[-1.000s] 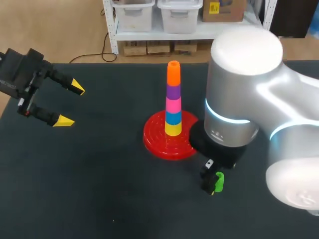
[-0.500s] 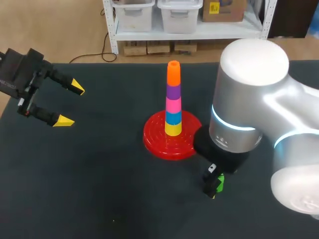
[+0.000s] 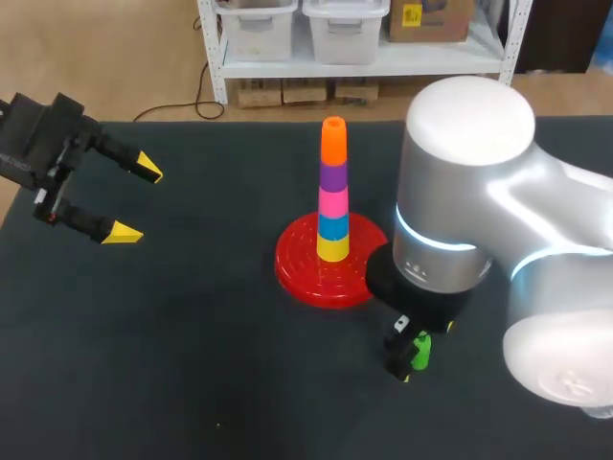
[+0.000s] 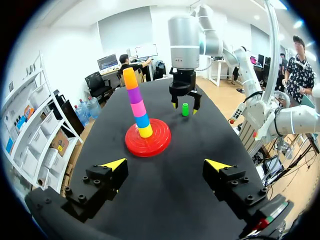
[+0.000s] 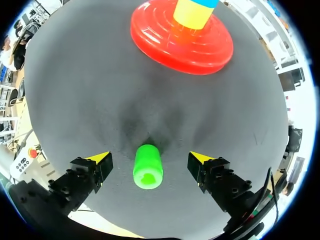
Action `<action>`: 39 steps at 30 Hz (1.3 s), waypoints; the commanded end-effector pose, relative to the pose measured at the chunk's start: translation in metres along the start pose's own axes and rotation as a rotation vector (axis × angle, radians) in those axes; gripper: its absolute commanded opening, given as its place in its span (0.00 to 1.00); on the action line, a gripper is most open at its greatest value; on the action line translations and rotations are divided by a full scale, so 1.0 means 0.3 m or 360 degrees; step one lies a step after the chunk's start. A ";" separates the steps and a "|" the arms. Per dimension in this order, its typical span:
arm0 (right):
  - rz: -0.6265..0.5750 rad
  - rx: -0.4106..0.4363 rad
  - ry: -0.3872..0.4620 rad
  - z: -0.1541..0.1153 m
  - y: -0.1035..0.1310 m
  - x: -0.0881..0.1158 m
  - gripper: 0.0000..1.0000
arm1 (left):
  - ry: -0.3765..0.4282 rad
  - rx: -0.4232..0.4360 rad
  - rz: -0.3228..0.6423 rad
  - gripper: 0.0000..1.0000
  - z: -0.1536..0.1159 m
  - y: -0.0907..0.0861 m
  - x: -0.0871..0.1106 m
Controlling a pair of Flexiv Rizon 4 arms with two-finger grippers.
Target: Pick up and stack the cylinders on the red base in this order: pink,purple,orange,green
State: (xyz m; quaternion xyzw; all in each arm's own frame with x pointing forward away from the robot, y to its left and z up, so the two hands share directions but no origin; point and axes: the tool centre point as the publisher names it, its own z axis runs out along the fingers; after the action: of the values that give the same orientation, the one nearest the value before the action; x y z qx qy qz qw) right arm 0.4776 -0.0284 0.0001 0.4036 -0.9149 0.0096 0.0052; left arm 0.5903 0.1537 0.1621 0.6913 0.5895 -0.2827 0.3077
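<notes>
The red base [image 3: 326, 261] stands mid-table, its peg carrying yellow, blue, pink, purple and orange cylinders [image 3: 332, 187] from bottom to top. A green cylinder [image 5: 148, 166] stands upright on the black table, in front and to the right of the base [image 5: 182, 40]. My right gripper [image 5: 150, 158] hangs over it, open, one yellow tip on each side and neither touching. In the head view the right arm's wrist hides most of that gripper, and the green cylinder [image 3: 420, 351] peeks out below. My left gripper [image 3: 137, 202] is open and empty at the far left.
From the left wrist, its own gripper [image 4: 166, 163] faces the base [image 4: 148, 142], the green cylinder [image 4: 185, 109] and the right gripper [image 4: 184, 105] across bare table. Black tabletop [image 3: 172, 364] lies in front and to the left.
The right arm's wrist swung slightly right and then back left above the green cylinder. The cylinder and the left arm have not moved, and the right gripper stayed open.
</notes>
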 end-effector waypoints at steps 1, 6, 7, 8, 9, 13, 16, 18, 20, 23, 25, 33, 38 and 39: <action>0.0006 0.0003 0.0007 0.002 0.001 0.003 1.00 | -0.0005 -0.0006 0.0006 1.00 0.002 -0.003 0.004; 0.0013 -0.0001 0.0018 0.007 0.001 0.010 1.00 | -0.0005 -0.0006 0.0006 1.00 0.002 -0.003 0.004; 0.0012 -0.0001 0.0019 0.007 0.001 0.011 1.00 | -0.0005 -0.0006 0.0006 1.00 0.002 -0.003 0.004; 0.0013 0.0000 0.0018 0.006 0.001 0.011 1.00 | -0.0005 -0.0006 0.0006 1.00 0.002 -0.003 0.004; 0.0015 0.0001 0.0019 0.005 0.001 0.011 1.00 | -0.0005 -0.0006 0.0006 1.00 0.002 -0.003 0.004; 0.0016 0.0001 0.0019 0.005 -0.002 0.009 0.99 | -0.0005 -0.0006 0.0006 1.00 0.002 -0.003 0.004; 0.0015 0.0002 0.0019 0.010 -0.005 0.008 0.00 | -0.0005 -0.0006 0.0006 1.00 0.002 -0.003 0.004; 0.0011 0.0001 0.0018 0.011 -0.005 0.007 0.00 | -0.0005 -0.0006 0.0006 1.00 0.002 -0.003 0.004; 0.0010 0.0000 0.0018 0.011 -0.004 0.006 0.00 | -0.0005 -0.0006 0.0006 1.00 0.002 -0.003 0.004; 0.0008 -0.0001 0.0017 0.011 -0.003 0.004 0.00 | -0.0005 -0.0006 0.0006 1.00 0.002 -0.003 0.004; 0.0007 -0.0001 0.0016 0.008 -0.001 0.003 0.00 | -0.0005 -0.0006 0.0006 1.00 0.002 -0.003 0.004; 0.0008 -0.0005 0.0023 0.008 -0.001 0.005 0.00 | -0.0005 -0.0006 0.0006 1.00 0.002 -0.003 0.004; 0.0010 -0.0001 0.0020 -0.004 -0.007 0.007 0.00 | -0.0005 -0.0006 0.0006 1.00 0.002 -0.003 0.004; 0.0010 0.0006 0.0012 -0.014 -0.010 0.007 0.00 | -0.0005 -0.0006 0.0006 1.00 0.002 -0.003 0.004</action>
State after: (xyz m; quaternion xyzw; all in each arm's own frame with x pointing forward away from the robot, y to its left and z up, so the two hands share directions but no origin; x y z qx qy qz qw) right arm 0.4785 -0.0297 -0.0013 0.4016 -0.9157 0.0118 0.0112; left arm 0.5903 0.1537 0.1621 0.6913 0.5895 -0.2827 0.3077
